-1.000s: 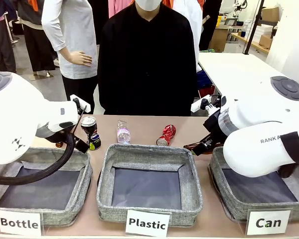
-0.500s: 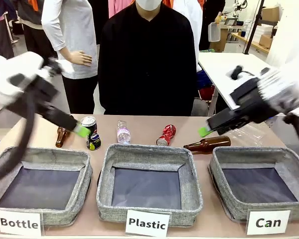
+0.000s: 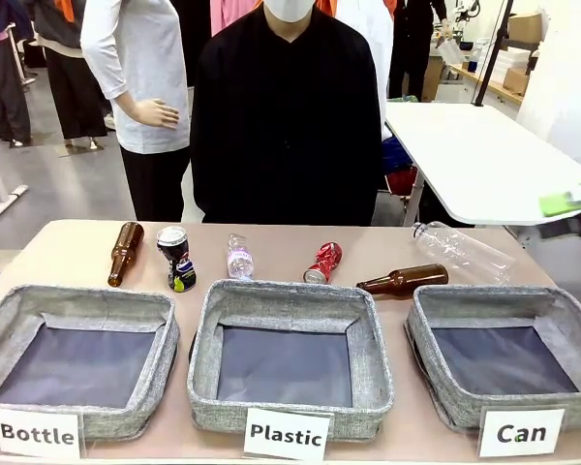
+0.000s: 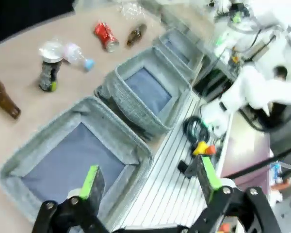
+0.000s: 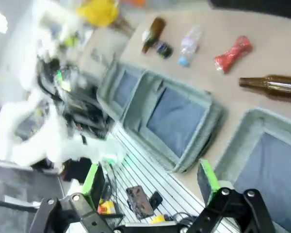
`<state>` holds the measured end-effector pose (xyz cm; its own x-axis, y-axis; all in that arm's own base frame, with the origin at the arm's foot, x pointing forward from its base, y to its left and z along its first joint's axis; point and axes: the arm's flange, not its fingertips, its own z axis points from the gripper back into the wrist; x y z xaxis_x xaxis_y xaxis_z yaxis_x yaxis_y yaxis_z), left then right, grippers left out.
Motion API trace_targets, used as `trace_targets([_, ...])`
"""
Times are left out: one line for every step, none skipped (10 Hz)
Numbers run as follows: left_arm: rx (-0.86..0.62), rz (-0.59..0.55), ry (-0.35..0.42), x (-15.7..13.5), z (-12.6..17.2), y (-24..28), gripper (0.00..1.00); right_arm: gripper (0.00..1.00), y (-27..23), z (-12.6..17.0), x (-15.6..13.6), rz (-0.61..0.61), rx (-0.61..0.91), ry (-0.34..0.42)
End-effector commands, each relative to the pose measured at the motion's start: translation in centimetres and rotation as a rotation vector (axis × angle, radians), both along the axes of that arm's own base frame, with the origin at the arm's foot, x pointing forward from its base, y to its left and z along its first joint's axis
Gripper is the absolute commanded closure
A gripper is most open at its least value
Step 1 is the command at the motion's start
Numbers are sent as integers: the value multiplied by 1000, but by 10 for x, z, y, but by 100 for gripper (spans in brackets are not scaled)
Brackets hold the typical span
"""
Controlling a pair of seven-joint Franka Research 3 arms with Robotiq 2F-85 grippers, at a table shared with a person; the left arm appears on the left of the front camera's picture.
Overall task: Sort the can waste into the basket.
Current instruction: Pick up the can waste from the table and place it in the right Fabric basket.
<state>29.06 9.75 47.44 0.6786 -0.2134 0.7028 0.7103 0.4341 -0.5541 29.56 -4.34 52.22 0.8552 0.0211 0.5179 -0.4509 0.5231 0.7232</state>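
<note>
A dark Pepsi can (image 3: 175,258) stands upright at the table's far left. A crushed red can (image 3: 323,262) lies near the far middle. The grey basket (image 3: 494,298) with the "Can" card (image 3: 520,432) sits at the front right with nothing inside. High at the picture's right edge, well above the table, my right gripper (image 3: 569,211) shows a green pad. In the right wrist view that gripper (image 5: 149,178) is open and holds nothing, far above the red can (image 5: 233,53) and the Can basket (image 5: 252,116). My left gripper (image 4: 149,179) is also open with nothing in it, high over the near basket, with the Pepsi can (image 4: 48,75) and red can (image 4: 105,36) beyond.
Two brown glass bottles (image 3: 125,253) (image 3: 403,280) and two clear plastic bottles (image 3: 238,256) (image 3: 463,251) lie along the far side. The "Plastic" basket (image 3: 290,295) and "Bottle" basket (image 3: 77,300) stand beside the Can basket. A person in black (image 3: 286,126) stands at the far edge.
Both arms have swung up and outward from over the table. The left arm has left the front view and the right gripper is now at the right edge. Both stayed open.
</note>
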Motion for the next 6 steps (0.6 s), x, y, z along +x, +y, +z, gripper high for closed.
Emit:
trace_targets([-282, 116, 46, -1, -45, 56, 0, 0, -37, -75, -36, -113, 143, 39])
trace_targets([-400, 172, 60, -4, -62, 73, 0, 0, -68, -93, -34, -180, 224, 92])
trace_targets([-497, 203, 78, -4, -75, 79, 0, 0, -96, -111, -31, -230, 303, 139])
trace_targets([-594, 260, 88, -7, -87, 83, 0, 0, -120, -128, -30, -283, 351, 176])
trace_targets([-656, 298, 86, -10, -95, 81, 0, 0, -132, -140, -30, -315, 378, 200])
trace_targets([-694, 320, 77, -6, -98, 74, 0, 0, -137, -148, -29, -337, 388, 215])
